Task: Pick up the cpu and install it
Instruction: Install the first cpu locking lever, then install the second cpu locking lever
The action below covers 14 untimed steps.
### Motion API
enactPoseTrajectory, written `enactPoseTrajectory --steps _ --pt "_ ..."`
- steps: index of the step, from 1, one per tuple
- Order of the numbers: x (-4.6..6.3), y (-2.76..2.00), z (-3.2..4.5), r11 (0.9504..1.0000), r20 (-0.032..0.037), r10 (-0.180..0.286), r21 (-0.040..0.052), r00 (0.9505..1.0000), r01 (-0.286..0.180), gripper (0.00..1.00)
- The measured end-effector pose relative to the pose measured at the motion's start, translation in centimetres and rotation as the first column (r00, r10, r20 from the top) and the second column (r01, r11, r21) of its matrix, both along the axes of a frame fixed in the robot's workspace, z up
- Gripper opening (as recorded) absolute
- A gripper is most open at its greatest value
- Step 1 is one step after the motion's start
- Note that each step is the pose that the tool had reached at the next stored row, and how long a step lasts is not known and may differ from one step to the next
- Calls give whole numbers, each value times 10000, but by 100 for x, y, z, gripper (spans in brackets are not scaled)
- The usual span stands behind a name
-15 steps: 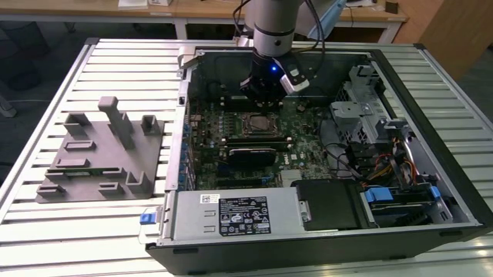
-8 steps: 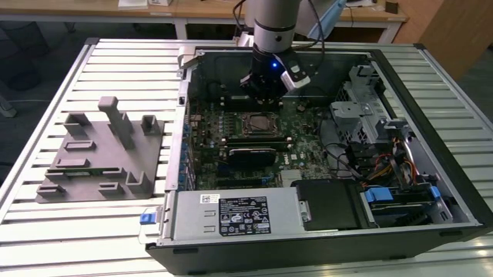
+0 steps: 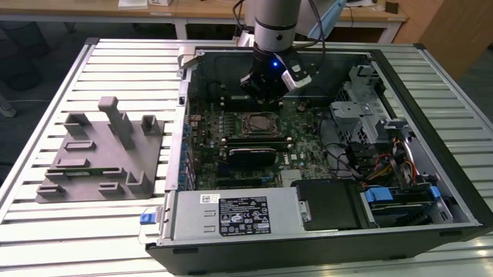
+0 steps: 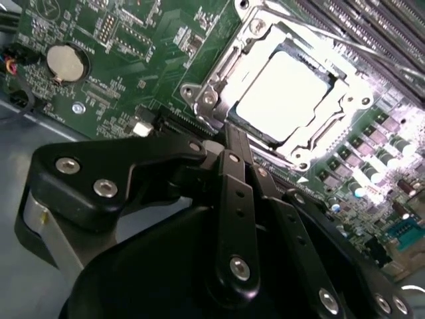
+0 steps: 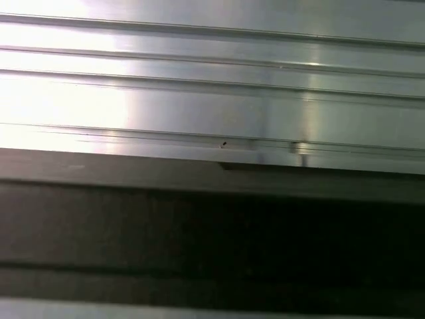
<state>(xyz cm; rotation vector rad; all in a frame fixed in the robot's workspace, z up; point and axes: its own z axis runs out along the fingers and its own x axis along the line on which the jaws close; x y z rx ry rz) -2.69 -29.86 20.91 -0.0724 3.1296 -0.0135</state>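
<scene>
The cpu (image 4: 282,93) lies flat inside the metal-framed motherboard socket (image 4: 212,86), its pale top facing up; being square, it has no clear long axis, and glare washes out any marking on it. The gripper (image 4: 229,143) hangs just beside the socket, apparently holding nothing, its fingers (image 4: 234,193) seemingly together, though I cannot tell for certain. In the exterior view the arm (image 3: 275,26) stands over the open computer case (image 3: 431,190), and the grey moulded tray (image 3: 92,167) sits on the slatted table (image 3: 46,231).

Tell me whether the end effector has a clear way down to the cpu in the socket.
Probably yes: the end effector hangs close beside the cpu, whose pale top lies uncovered in the open socket.
</scene>
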Motion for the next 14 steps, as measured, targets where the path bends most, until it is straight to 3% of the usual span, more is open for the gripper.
enactPoseTrajectory --steps 14 --pt "1 -54 -6 10000 1 -1 2 10000 1 11"
